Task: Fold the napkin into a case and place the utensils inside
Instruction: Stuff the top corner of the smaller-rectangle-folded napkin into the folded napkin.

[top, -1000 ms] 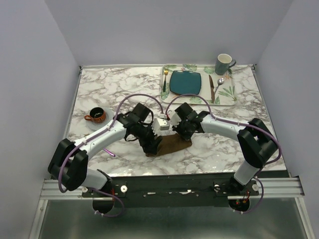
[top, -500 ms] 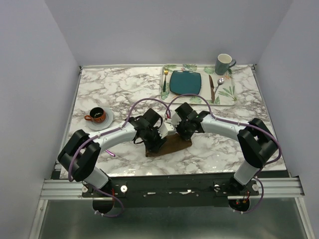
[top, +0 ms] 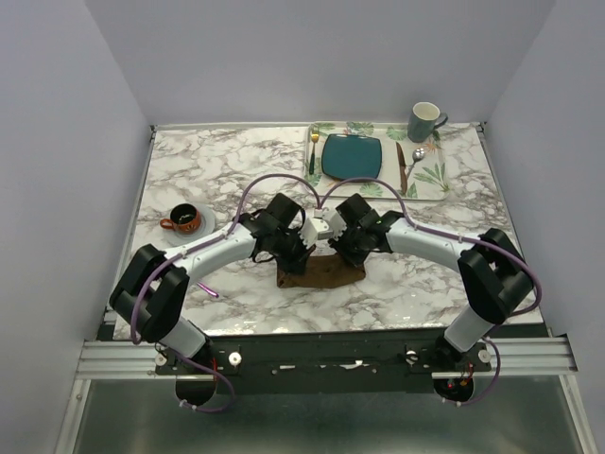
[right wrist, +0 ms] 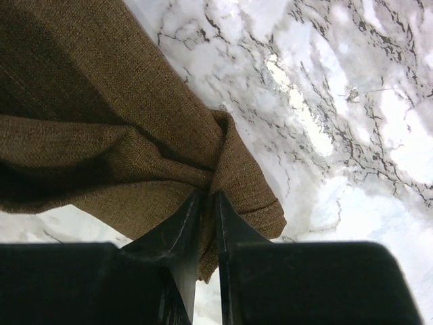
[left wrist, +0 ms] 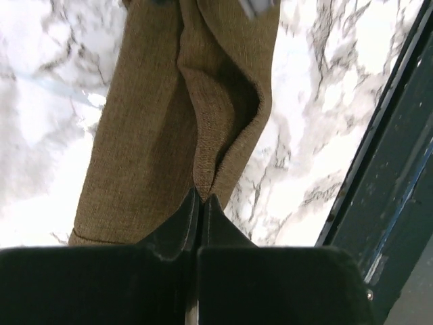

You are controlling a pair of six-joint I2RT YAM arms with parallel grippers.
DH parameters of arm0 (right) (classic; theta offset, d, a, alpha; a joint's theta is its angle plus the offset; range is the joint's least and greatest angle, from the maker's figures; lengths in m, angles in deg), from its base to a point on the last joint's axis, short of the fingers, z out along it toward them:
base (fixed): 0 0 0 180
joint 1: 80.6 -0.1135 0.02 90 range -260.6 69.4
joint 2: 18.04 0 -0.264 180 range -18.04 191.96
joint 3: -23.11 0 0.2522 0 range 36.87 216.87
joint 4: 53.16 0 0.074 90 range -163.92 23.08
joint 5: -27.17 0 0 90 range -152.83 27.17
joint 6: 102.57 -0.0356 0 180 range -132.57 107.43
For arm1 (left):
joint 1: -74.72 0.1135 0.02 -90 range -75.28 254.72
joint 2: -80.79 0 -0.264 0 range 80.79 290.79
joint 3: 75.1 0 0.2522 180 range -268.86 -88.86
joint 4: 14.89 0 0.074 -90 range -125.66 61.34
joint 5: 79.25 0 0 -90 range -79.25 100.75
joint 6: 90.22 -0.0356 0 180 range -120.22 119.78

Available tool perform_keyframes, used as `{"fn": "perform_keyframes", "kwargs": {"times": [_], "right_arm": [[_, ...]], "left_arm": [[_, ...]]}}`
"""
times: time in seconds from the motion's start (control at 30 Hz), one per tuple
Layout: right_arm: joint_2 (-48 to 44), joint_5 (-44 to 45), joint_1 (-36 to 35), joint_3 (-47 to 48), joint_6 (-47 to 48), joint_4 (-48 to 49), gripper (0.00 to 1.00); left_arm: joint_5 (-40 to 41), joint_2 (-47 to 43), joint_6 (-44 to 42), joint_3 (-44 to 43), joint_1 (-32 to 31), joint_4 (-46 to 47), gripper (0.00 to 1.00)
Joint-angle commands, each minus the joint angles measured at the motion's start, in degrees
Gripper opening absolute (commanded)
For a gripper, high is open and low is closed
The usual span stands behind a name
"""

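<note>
Napkin (top: 322, 274) sits on the marble table (top: 217, 161) near the front edge, about centre, under and between both wrists. It is bunched into a narrow brown strip, not flat. Left gripper (top: 295, 250) is clamped on it: in the left wrist view the fingertips (left wrist: 193, 206) meet with a raised fold of napkin (left wrist: 155, 135) pinched at their tips, and the fold gapes open just above. The dark table rim shows at the right of that view. Right gripper (top: 342, 248) also grips the cloth: in the right wrist view the gripper (right wrist: 206, 198) has its fingers almost together around a gathered knot of napkin (right wrist: 101, 135), with one corner lying on the marble beside them. One slim purple utensil (top: 210, 289) lies on the table by the left forearm, well apart from the napkin (too small to tell which kind). At far right a placemat (top: 430, 178) holds a teal plate (top: 352, 156), fork (top: 313, 149), knife (top: 402, 168) and spoon (top: 417, 156), with a mug (top: 425, 120) at its far corner. A cup on a saucer (top: 182, 221) is at the left.
</note>
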Motion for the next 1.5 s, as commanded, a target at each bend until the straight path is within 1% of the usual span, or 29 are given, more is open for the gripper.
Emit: {"fn": "perform_keyframes", "kwargs": {"times": [0.0,0.03,0.2,0.57,0.67,0.8,0.87,0.9,1.23,1.47], "right_arm": [[-1.4,-2.6,0.0,-0.7,1.1,-1.8,0.24],[-1.4,-2.6,0.0,-0.6,1.1,-1.8,0.24],[-1.4,-2.9,0.3,0.7,1.0,-3.1,0.27],[-3.6,-5.5,3.2,4.3,1.3,-7.6,0.36],[-3.1,-5.2,3.5,5.1,1.4,-8.1,0.37],[-2.8,-4.7,4.2,5.1,1.1,-8.1,0.35],[-2.9,-4.5,4.4,4.8,1.1,-7.5,0.3],[-2.5,-3.4,4.5,4.4,0.4,-6.4,0.27],[-2.3,-0.2,5.7,0.9,-1.7,-3.5,0.28],[-0.2,-1.6,6.0,0.7,-1.7,-3.4,0.29]], "left_arm": [[-6.3,4.7,3.4,-3.9,4.4,2.6,0.0],[-7.5,5.5,3.4,-4.4,5.7,2.3,0.0],[-11.4,11.0,3.1,-7.7,8.0,0.3,0.0],[-13.9,17.8,0.9,-11.0,11.6,-4.4,0.0],[-14.0,19.2,0.3,-11.7,11.9,-5.7,0.0],[-13.7,19.0,-0.7,-11.6,12.1,-6.6,0.0],[-13.6,17.9,-1.1,-10.7,12.1,-6.5,0.0],[-12.3,16.0,-0.2,-8.6,12.1,-5.0,0.0],[-10.4,13.0,1.7,-5.5,12.0,-0.4,0.0],[-10.5,11.5,1.8,-4.1,11.2,1.7,0.0]]}}
